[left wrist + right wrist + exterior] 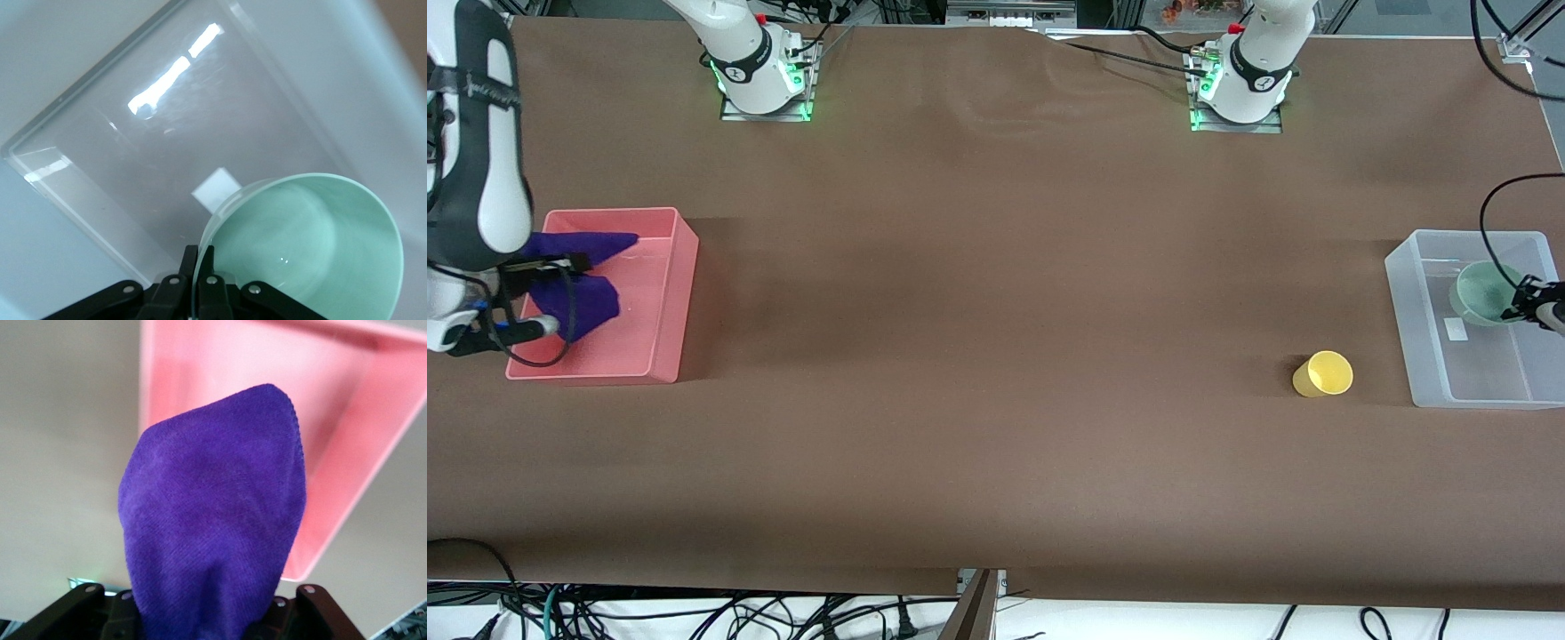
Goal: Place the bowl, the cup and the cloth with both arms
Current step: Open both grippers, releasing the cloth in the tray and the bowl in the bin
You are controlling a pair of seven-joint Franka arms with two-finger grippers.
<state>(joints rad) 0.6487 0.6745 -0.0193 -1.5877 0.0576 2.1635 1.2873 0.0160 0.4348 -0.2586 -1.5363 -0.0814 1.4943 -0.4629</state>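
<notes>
Right gripper [551,293]: closed on the purple cloth [578,276], which hangs from its jaws over the pink bin [667,293] at the right arm's end of the table. Yellow cup [1323,373]: upright on the brown table [996,356], well apart from both sets of jaws, just beside the clear bin [1423,356]. Left gripper [200,293]: clamped on the rim of the mint-green bowl [313,247], held tilted over the clear bin.

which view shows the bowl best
The left wrist view: the bowl fills its lower right part, rim pinched by the left gripper over the clear bin. The front view shows it small and partly hidden. The right wrist view shows none of it.
</notes>
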